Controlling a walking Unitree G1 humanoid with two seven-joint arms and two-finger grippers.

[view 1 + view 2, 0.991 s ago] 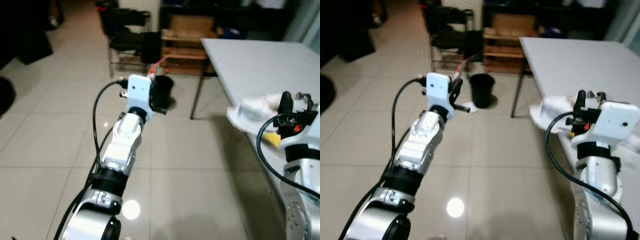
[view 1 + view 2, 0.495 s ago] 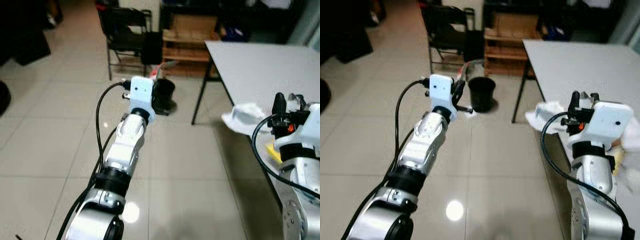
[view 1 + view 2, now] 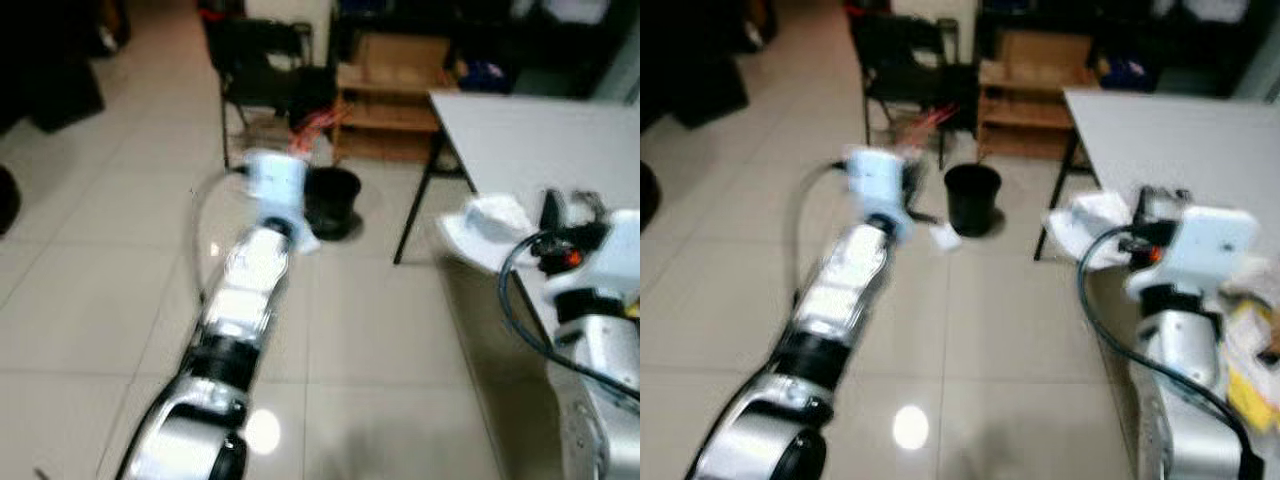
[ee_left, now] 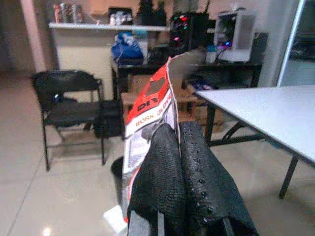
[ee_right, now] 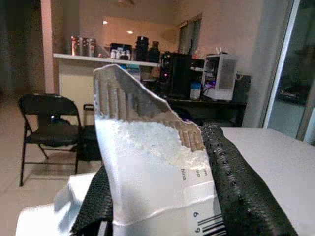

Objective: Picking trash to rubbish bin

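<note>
Left eye view has blurred and the whole scene has slid since a moment ago, so I read that as the robot walking toward the black rubbish bin (image 3: pixel 972 197) on the tiled floor, which now sits nearer the middle of frame. My left tool (image 4: pixel 179 162) is clamped narrow on a red and white wrapper (image 4: pixel 151 115), raised ahead toward the bin; the right tool (image 5: pixel 162 196) grips a torn piece of white-faced cardboard beside the grey surface (image 3: pixel 540 140). Both pieces look ready to drop once I close in. A white scrap (image 3: pixel 943 237) lies just beside the bin.
</note>
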